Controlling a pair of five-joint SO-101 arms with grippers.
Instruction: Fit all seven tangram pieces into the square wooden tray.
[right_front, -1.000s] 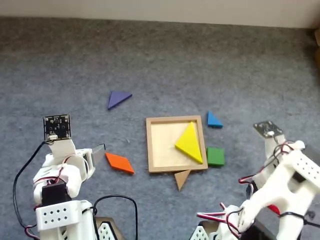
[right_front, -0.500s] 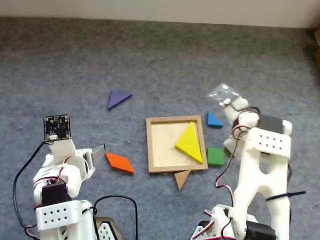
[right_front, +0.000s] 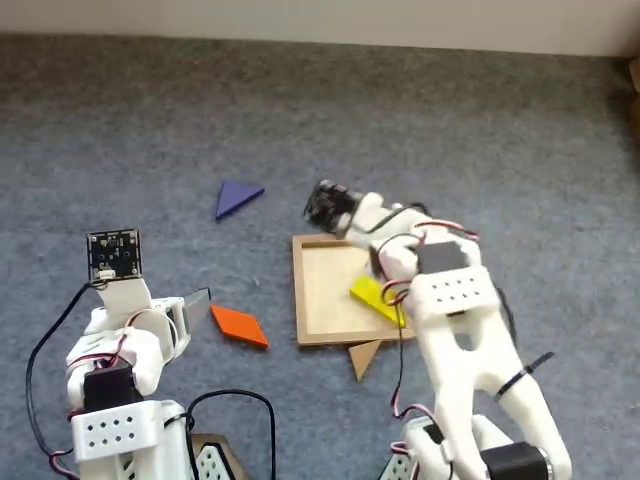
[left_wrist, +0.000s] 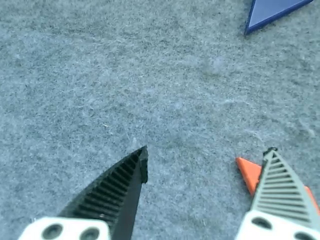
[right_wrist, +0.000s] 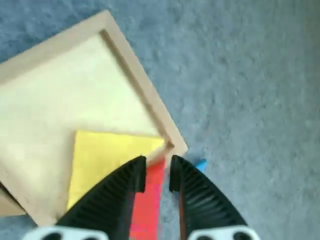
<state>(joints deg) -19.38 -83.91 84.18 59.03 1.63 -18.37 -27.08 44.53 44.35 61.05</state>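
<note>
Clamping a red wooden tangram piece (right_wrist: 150, 200) between my right jaws (right_wrist: 157, 160), edge-on. Just beyond tips: yellow wooden triangle (right_wrist: 107, 160) lying in square wooden tray (right_wrist: 134, 67), near its corner rim. Bare tray floor lies farther in, my likely target. Left jaws (left_wrist: 207, 150) spread over the gray carpet (left_wrist: 100, 75).

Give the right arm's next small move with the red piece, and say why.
Probably carry it inward over the bare floor of the tray, then lower. The right tool appears to grip the red piece above the tray's corner rim, at the tip of the yellow triangle; open wood lies beside that triangle.
</note>
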